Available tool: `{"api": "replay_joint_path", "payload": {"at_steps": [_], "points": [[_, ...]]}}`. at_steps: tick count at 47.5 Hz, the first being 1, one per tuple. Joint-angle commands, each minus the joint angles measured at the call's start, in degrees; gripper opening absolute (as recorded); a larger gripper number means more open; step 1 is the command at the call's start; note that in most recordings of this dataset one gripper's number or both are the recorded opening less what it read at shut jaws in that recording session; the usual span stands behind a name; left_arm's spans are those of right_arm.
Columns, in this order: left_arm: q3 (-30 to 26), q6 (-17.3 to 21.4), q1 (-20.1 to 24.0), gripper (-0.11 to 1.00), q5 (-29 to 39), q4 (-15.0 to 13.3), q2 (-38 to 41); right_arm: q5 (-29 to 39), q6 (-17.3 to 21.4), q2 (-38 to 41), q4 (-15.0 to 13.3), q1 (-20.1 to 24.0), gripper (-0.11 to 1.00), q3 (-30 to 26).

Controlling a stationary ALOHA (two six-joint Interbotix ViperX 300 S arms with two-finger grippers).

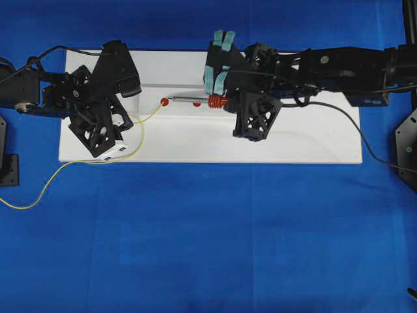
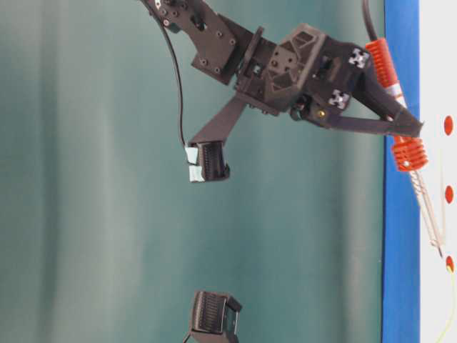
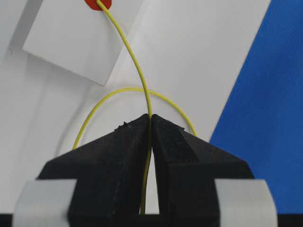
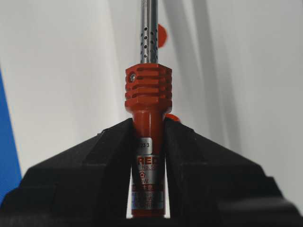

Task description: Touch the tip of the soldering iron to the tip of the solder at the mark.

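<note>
Left gripper point(image 3: 151, 118) pinched tight on the yellow solder point(image 3: 135, 71) (tip on the red mark point(image 3: 98, 4)), right gripper point(image 4: 147, 125) clamped around the soldering iron point(image 4: 147, 118) handle.

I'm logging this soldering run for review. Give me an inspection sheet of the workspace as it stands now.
Surface: white board on blue table cover; red dot marks, one at.
Job's things: soldering iron lies along the board, tip close to the red mark; solder ends at that mark. Contact cannot be told.
Clutter: nothing seen.
Grippers: left gripper shut on the solder; right gripper shut on the iron's red handle.
Cables: black cord trails right off the board; solder loops off the left edge.
Surroundings: green backdrop; black fixtures at the table's edges.
</note>
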Motion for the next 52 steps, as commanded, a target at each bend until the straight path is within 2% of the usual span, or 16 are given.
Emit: {"api": "replay_joint_path", "payload": {"at_steps": [1, 52], "points": [[-0.44, 0.00, -0.09, 0.02, -0.35, 0.18, -0.44, -0.26, -0.18, -0.35, -0.18, 0.00, 0.07, -1.49], [-0.44, -0.09, -0.44, 0.02, -0.18, 0.18, -0.44, 2.90, 0.00, 0.70, -0.97, 0.00, 0.07, -3.16]]}}
